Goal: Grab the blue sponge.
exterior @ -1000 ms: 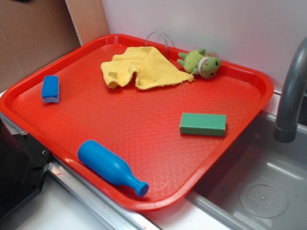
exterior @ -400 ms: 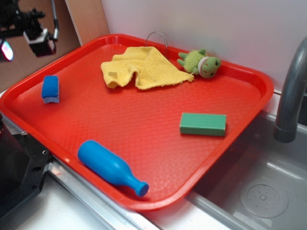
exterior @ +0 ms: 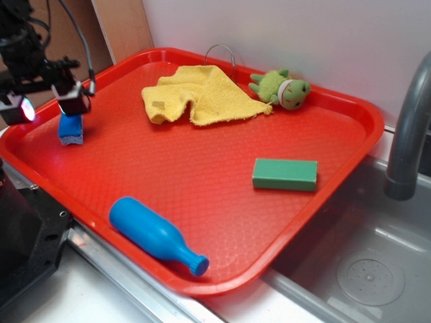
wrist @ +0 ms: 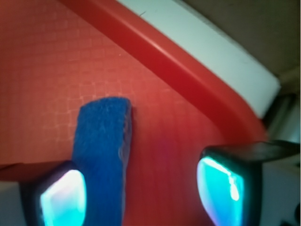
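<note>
The tool [wrist: 141,188] hangs wide open over the blue sponge [exterior: 70,129] near the tray's [exterior: 350,134] left corner; lowering and centring come next, I'd say.

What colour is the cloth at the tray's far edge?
Yellow; the cloth shows best in the exterior view.

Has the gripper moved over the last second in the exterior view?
Yes. The gripper, absent a second ago, has come in from the upper left and down over the blue sponge near the red tray's left edge.
</note>
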